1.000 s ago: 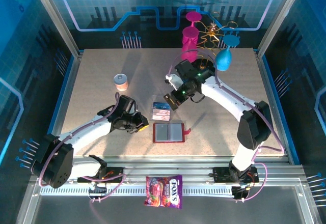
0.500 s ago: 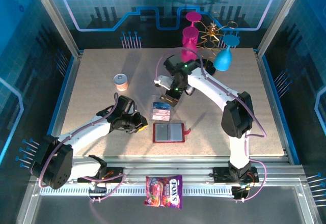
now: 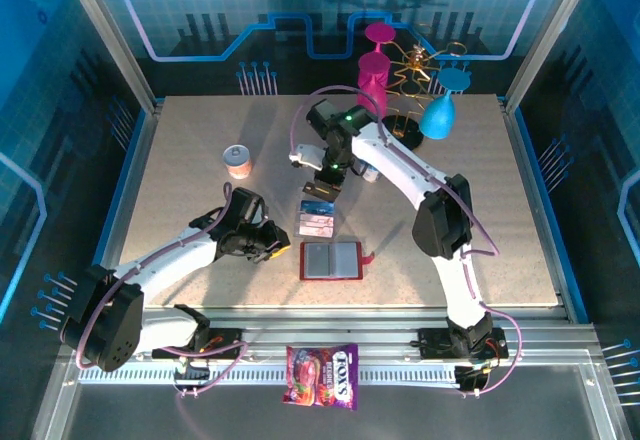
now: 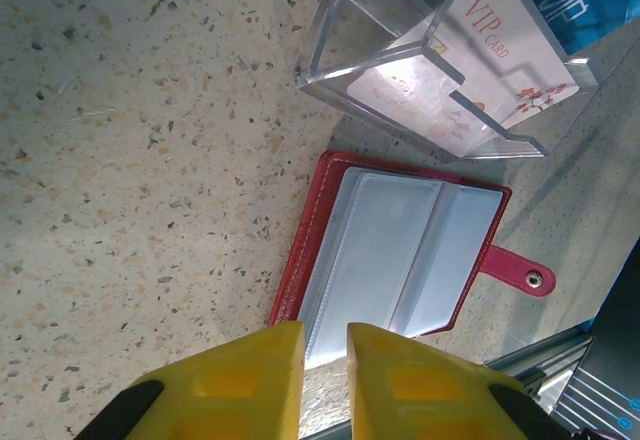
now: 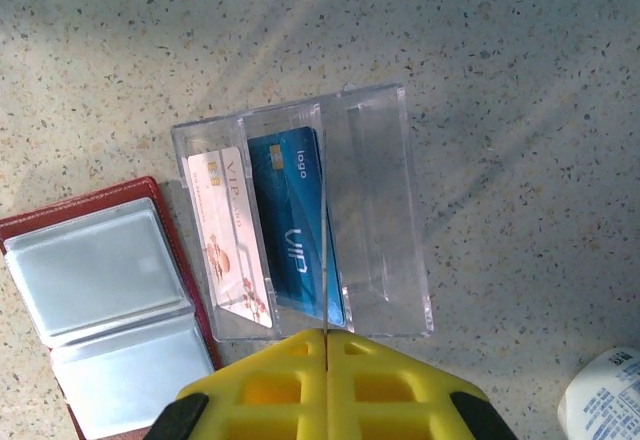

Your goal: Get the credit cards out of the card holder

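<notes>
1. Top external view: your card holder (image 3: 331, 259) lies open and flat on the counter (image 3: 200, 150), near the front edge. Its greyish clear pockets face up and its tab points to the right.
2. Just beyond the holder sits a clear acrylic tray (image 5: 400, 210). Two credit cards (image 5: 290, 230) lie in neighbouring slots of it, one pinkish-white and one dark blue with light lettering.
3. Your right gripper (image 5: 327, 338) hangs over the tray with its fingers pressed tight together. A thin line runs out of the seam between them, along the tray's divider. You cannot tell whether that line is a card held edge-on.
4. Your left gripper (image 4: 325, 335) hovers over bare counter, just left of the holder. Its fingers are parted by a narrow gap, with nothing between them.
</notes>
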Robot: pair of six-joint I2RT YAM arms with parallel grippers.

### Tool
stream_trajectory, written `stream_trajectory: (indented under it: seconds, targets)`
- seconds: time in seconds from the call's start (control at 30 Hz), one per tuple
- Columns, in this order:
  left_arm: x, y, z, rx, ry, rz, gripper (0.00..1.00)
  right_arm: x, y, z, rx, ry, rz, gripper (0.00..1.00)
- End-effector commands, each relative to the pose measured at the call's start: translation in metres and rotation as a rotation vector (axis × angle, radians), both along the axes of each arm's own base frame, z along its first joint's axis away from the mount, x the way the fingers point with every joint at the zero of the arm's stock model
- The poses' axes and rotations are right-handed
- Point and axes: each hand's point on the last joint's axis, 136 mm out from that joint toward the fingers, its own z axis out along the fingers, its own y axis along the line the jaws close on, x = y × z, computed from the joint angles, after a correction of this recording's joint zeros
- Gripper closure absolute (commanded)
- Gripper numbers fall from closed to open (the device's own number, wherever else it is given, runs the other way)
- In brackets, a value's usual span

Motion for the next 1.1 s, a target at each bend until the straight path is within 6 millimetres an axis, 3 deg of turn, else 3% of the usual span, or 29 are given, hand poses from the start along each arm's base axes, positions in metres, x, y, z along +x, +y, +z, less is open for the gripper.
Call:
stream_trajectory:
  seconds: [0.0,0.33,0.4,0.67,1.07]
  targets:
    - [-0.003,0.005,0.001,-0.003,0.012,0.019,0.80,-0.012,0.003,-0.003,-0.020,0.056,0.053,1.00]
    - [-0.006,0.007,0.002,-0.002,0.012,0.026,0.80,-0.010,0.012,0.002,-0.014,0.071,0.112,1.00]
    - [-0.007,0.008,0.003,-0.001,0.009,0.028,0.80,-0.007,0.012,-0.011,-0.044,0.085,0.119,1.00]
    - [-0.010,0.011,0.001,-0.005,0.013,0.038,0.80,0.006,0.011,-0.014,-0.079,0.038,0.132,1.00]
    - [-0.010,0.011,0.002,-0.010,0.007,0.040,0.80,0.008,0.007,-0.025,-0.118,0.035,0.157,1.00]
